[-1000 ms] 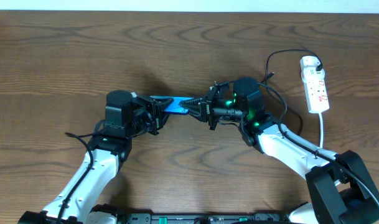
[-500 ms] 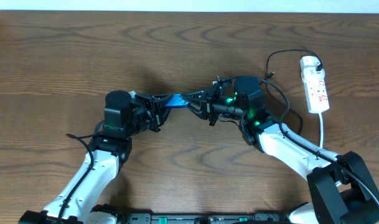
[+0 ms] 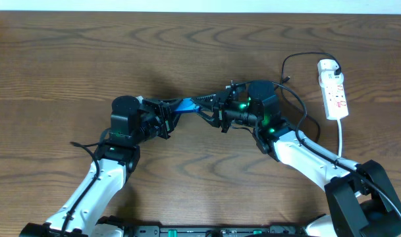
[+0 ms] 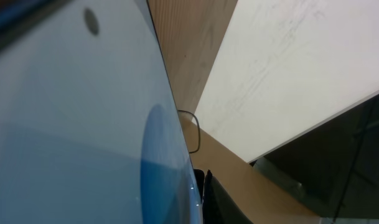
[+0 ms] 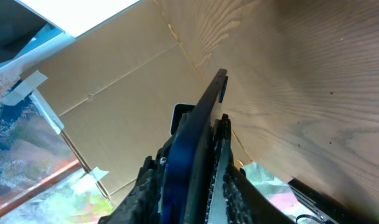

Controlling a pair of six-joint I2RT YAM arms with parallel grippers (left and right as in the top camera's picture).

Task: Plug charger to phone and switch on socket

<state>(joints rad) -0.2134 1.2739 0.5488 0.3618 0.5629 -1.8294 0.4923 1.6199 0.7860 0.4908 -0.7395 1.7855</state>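
The phone (image 3: 184,105), with a light-blue screen and black edges, is held off the table, tilted, between both grippers. My left gripper (image 3: 166,116) is shut on its left end; the screen (image 4: 71,118) fills the left wrist view. My right gripper (image 3: 210,109) is opening at its right end, and the phone shows edge-on (image 5: 205,118) between the jaws. The white power strip socket (image 3: 334,89) lies at the far right. The charger's thin black cable (image 3: 299,56) runs from a black plug (image 3: 337,67) on the strip and loops left behind my right arm; I cannot make out its tip.
The strip's thick white cord (image 3: 342,135) runs toward the front edge at the right. The brown wooden table (image 3: 68,66) spreads to the left and back. A pale wall edge runs along the table's far side.
The phone has been lifted and tilted between the two grippers, its right end rising slightly toward the far side. Both grippers shifted a little with it.
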